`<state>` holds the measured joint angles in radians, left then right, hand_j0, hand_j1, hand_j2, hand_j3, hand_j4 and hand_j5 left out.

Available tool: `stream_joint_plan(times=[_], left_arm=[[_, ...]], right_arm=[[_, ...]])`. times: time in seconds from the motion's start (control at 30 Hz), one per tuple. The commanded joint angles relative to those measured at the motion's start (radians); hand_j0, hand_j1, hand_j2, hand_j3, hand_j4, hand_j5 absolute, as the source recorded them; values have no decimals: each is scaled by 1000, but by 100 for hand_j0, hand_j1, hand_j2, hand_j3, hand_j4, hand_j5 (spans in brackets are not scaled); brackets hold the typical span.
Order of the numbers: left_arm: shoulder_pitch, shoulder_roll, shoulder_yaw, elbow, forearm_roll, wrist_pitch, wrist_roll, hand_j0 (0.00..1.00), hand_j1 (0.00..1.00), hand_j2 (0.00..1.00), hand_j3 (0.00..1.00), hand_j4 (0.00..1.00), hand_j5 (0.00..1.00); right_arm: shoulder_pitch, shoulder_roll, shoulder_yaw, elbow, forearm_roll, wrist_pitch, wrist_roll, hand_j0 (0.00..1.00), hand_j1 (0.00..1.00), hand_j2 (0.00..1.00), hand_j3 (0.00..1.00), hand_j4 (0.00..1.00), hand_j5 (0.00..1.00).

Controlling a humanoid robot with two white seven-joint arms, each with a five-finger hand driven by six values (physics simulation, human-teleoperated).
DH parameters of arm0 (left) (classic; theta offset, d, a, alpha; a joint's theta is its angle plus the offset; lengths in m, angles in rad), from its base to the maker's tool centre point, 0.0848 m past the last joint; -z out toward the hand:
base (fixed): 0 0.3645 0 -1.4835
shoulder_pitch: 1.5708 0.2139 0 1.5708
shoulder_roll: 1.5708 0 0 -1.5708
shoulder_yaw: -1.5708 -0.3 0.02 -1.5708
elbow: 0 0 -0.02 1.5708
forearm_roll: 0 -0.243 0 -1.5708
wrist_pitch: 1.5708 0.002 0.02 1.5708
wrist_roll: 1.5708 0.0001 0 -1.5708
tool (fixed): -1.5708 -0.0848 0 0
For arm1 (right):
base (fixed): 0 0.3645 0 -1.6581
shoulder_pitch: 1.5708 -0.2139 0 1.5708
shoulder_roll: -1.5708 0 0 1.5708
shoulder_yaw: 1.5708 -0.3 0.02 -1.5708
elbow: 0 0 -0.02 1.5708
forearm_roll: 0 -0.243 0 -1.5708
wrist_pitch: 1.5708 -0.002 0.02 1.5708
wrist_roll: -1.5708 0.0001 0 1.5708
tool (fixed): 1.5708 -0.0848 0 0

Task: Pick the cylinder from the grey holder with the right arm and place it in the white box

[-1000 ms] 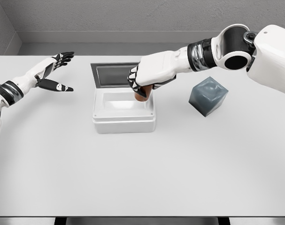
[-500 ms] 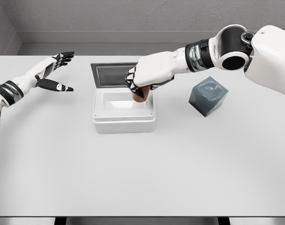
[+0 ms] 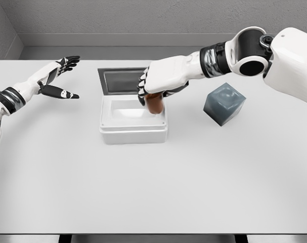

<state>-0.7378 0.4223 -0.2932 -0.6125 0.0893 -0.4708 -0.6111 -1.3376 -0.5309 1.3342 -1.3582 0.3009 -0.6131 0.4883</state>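
A: Where is the cylinder (image 3: 155,103) right now?

B: In the right hand (image 3: 161,81). The fingers (image 3: 142,91) are curled around its upper part, so only the brown lower part shows below the palm. It hangs over the right side of the white box (image 3: 133,129), close to the box's right wall, with its lower end down near the rim. I cannot tell whether it touches the wall.

A: And the box itself?

B: It sits on the table (image 3: 153,187) a bit toward eleven o'clock from the table's middle. Its lid (image 3: 121,81) stands open at the twelve o'clock edge, showing a grey inner face. The inside of the box is pale and shallow.

A: What about the grey holder (image 3: 224,103)?

B: It is a dark grey cube, turned at an angle, lying at about three o'clock from the box and well apart from it. The right forearm passes above the gap between the two.

A: Where does the right arm come from?

B: From the upper right, at about two o'clock, reaching across to the box with the back of the hand facing up.

A: And the left hand (image 3: 59,76)?

B: It shows at about nine to ten o'clock from the box, well apart from it. Its fingers are stretched out and its thumb spread, and it holds nothing.
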Motion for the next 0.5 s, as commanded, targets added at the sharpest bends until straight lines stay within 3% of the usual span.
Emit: stream_joint_plan(times=[0.0,0.37,0.47], left_arm=[[0,1,2,-1,7,1,0,100,100,100,100,100,100],[0,4,6,-1,7,1,0,100,100,100,100,100,100],[0,4,8,-1,7,1,0,100,100,100,100,100,100]], right_arm=[[0,-1,-1,-10,-3,2,0,77,77,77,77,77,77],[0,-9,-9,-62,-3,2,-2,84,84,84,84,84,84],[17,-15,-50,-151,-3,2,-5,84,84,84,84,84,84]])
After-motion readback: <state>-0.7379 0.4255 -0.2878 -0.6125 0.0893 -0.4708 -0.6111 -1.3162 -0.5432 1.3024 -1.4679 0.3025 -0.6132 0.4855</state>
